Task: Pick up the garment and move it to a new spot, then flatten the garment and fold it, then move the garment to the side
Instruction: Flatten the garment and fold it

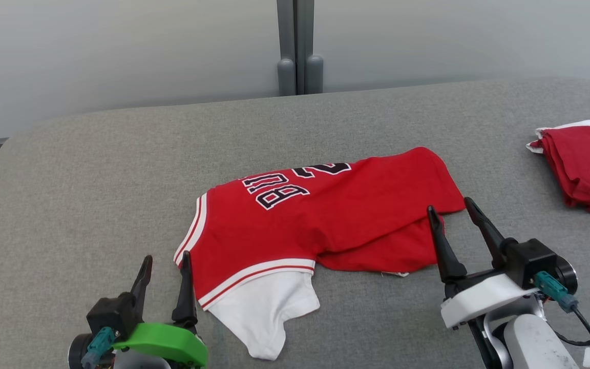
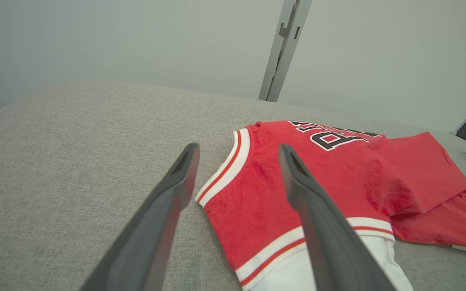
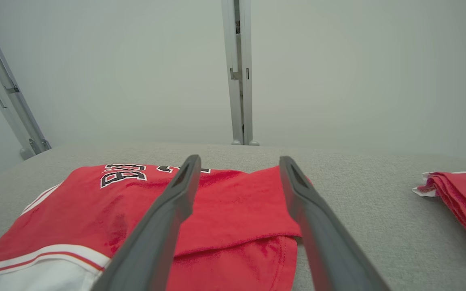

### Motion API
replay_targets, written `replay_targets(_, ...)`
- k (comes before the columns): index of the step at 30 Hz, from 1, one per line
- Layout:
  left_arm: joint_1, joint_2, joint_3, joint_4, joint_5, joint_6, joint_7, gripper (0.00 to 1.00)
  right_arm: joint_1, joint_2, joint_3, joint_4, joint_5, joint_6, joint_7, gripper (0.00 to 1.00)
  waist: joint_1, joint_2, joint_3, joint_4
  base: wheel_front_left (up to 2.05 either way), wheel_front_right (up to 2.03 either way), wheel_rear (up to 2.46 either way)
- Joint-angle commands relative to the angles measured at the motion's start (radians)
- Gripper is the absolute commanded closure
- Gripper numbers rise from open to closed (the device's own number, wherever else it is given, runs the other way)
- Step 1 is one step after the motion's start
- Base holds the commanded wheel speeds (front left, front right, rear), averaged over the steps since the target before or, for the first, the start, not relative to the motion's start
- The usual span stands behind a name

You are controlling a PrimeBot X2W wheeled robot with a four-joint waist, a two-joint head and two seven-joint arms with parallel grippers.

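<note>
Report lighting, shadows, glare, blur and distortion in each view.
Head view: soft, even light, no glare, only a faint shadow under the garment, all sharp. Left wrist view: same flat light; the left gripper looms large and slightly soft. Right wrist view: the side post leans, likely wide-angle stretch, while the middle post stands straight.

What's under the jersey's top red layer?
A white panel pokes out at the near edge, a second red layer on the right. The rest beneath is covered.
</note>
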Motion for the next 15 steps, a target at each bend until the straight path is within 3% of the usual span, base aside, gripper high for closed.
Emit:
replay_targets(1, 0.02, 0.003, 0.0, -0.005, -0.009, 0.007, 0.0, 0.0, 0.02, -0.003, -0.015, -0.007, 0.002, -0.001, -0.004, 0.0, 0.0, -0.0001, -0.012, -0.002, 0.0, 0.0, 0.0)
replay_targets(15, 0.076, 0.003, -0.019, -0.033, -0.027, 0.028, 0.0, 0.0, 0.067, -0.004, -0.053, -0.002, 0.021, -0.001, -0.004, 0.0, 0.0, -0.0001, -0.042, -0.004, 0.0, 0.0, 0.0)
